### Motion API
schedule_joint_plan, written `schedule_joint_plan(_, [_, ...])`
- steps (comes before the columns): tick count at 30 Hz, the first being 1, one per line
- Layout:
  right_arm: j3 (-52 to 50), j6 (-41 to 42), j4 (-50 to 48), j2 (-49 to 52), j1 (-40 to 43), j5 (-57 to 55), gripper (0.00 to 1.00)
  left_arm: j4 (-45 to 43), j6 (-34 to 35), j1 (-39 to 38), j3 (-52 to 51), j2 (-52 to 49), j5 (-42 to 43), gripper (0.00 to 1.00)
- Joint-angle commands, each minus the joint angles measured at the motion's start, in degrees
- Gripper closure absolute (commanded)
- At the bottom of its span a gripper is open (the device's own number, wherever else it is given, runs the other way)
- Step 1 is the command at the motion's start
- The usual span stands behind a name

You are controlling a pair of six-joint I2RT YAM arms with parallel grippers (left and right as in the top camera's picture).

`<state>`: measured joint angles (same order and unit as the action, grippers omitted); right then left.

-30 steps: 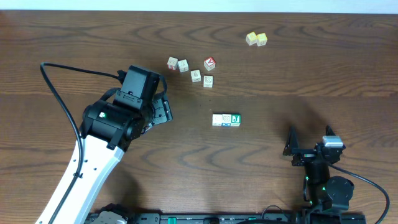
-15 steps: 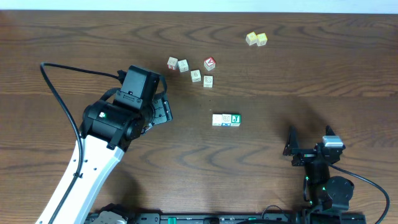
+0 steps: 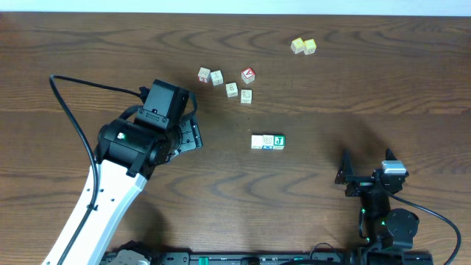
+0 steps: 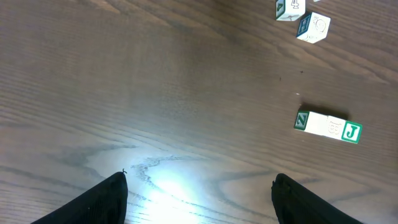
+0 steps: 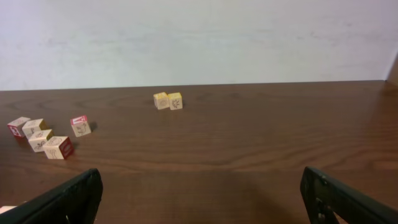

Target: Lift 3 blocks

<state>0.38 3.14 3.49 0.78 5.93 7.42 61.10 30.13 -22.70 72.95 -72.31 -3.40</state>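
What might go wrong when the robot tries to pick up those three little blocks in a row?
The three blocks lie touching in a row, so a squeeze from the ends may buckle the row and drop the middle one. The open left gripper sits off to their side; coming in, a finger might knock the row apart.

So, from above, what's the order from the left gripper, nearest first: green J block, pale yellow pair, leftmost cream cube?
1. Leftmost cream cube, just beyond the left gripper.
2. Green J block, mid-table.
3. Pale yellow pair, near the far edge.
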Motion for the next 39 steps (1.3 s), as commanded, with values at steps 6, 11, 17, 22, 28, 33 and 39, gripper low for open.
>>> schedule_joint_plan(6, [-0.1, -1.1, 0.3, -0.5, 0.5, -0.7, 0.01, 0.1, -4.1, 0.2, 0.7, -0.1, -0.7, 0.25])
schedule_joint_plan(11, [-0.1, -1.1, 0.3, -0.5, 0.5, -0.7, 0.01, -1.0, -9.7, 0.2, 0.1, 1.7, -0.7, 0.25])
schedule_joint_plan(17, [-0.1, -1.1, 0.3, -0.5, 0.5, -0.7, 0.01, -7.3, -18.2, 0.2, -4.7, 9.5, -0.7, 0.25])
schedule_joint_plan(22, [-0.1, -1.1, 0.3, -0.5, 0.5, -0.7, 0.01, -12.0, -20.1, 3.2, -13.9, 19.6, -0.6, 0.25])
schedule_joint_plan(28, [-0.1, -1.1, 0.3, -0.5, 0.5, -0.7, 0.01, -19.9, -26.1, 7.9, -25.9, 33.9, 4.1, 0.25])
schedule_joint_plan(33, [-0.1, -1.1, 0.3, -0.5, 0.5, -0.7, 0.01, -20.8, -27.3, 9.0, -30.5, 41.6, 4.0, 0.25])
schedule_joint_plan(39, [-0.1, -1.1, 0.3, -0.5, 0.5, -0.7, 0.01, -25.7, -28.2, 12.5, -36.6, 47.4, 4.1, 0.25])
